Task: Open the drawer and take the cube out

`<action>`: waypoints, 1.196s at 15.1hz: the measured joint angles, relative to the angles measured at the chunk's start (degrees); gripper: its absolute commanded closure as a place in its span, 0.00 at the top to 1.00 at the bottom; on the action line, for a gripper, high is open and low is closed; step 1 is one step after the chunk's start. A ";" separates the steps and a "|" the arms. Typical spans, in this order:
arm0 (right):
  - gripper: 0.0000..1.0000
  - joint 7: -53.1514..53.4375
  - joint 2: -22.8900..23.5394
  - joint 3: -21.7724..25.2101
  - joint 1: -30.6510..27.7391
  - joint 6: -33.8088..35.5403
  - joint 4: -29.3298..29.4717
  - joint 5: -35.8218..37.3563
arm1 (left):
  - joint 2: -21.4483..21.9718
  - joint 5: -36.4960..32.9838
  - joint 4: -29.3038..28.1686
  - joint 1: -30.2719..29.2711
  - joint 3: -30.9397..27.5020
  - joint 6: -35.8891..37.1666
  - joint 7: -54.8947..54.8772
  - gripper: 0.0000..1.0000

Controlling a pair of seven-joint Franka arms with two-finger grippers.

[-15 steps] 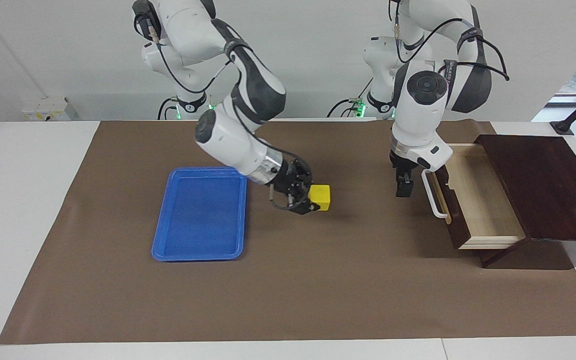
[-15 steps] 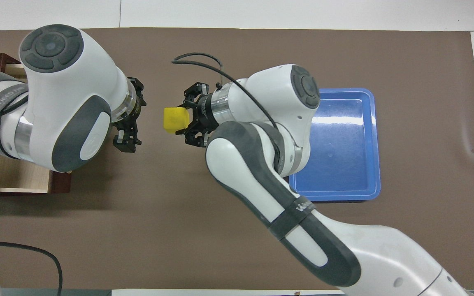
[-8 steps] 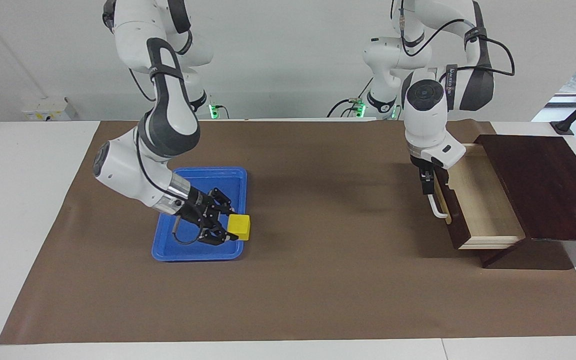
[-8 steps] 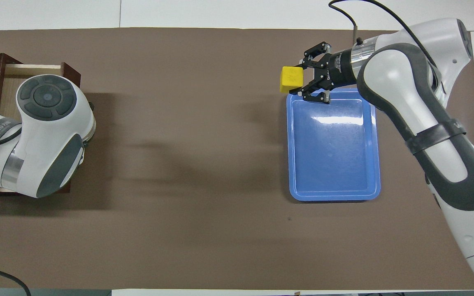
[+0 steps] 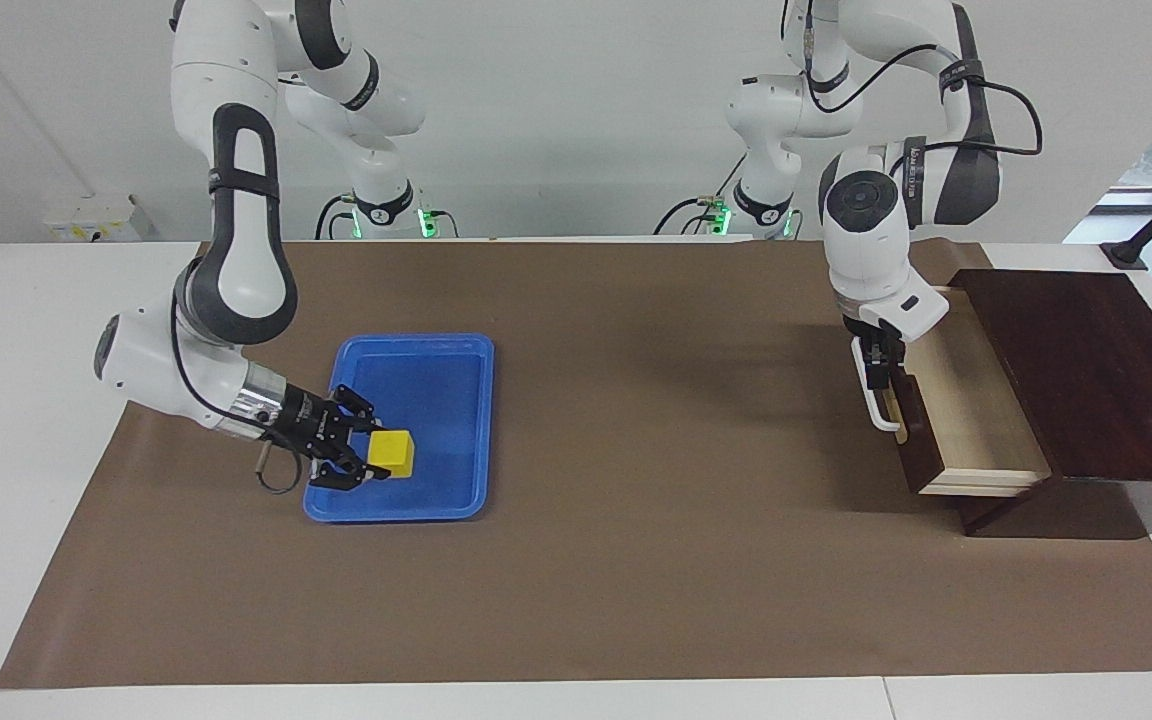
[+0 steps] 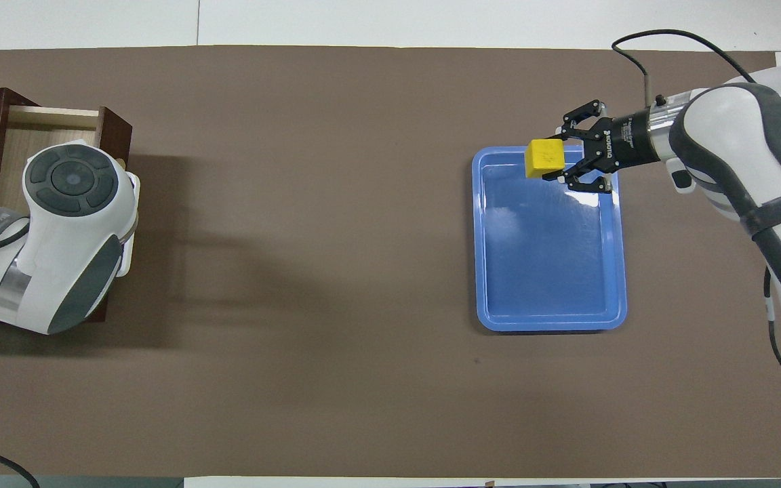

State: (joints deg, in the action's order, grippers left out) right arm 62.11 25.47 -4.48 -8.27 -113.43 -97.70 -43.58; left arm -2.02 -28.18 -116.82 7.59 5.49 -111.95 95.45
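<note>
Holding the cube (image 5: 396, 453), right gripper (image 5: 373, 460) hangs over blue tray (image 5: 456, 400).

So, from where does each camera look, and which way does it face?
Facing view: high across the table, looking at the robots; both whole arms and bases show.
Overhead view: high above the robots' end, looking steeply down; forearms and wrists show.
Shared: right gripper holding the yellow cube over the blue tray, and the open drawer.
</note>
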 measured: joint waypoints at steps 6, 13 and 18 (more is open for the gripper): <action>0.00 -9.21 0.09 0.45 -2.79 -0.47 -4.53 1.96 | -0.02 -2.95 -0.08 -8.07 -0.27 -3.33 -9.54 1.00; 0.00 -10.93 1.05 0.82 -3.68 -4.78 -6.61 2.37 | -0.02 -4.10 -0.08 -11.35 -0.20 -5.37 -12.30 1.00; 0.00 -10.93 1.13 0.73 -3.61 -6.20 -7.71 2.35 | -0.02 -3.63 -0.08 -11.15 0.53 -5.42 -12.77 1.00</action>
State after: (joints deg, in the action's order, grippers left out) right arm 51.18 26.60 -3.75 -11.87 -119.64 -105.40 -41.23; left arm -2.04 -31.81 -116.90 -3.56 6.01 -117.37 82.68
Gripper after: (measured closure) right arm 0.423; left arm 0.000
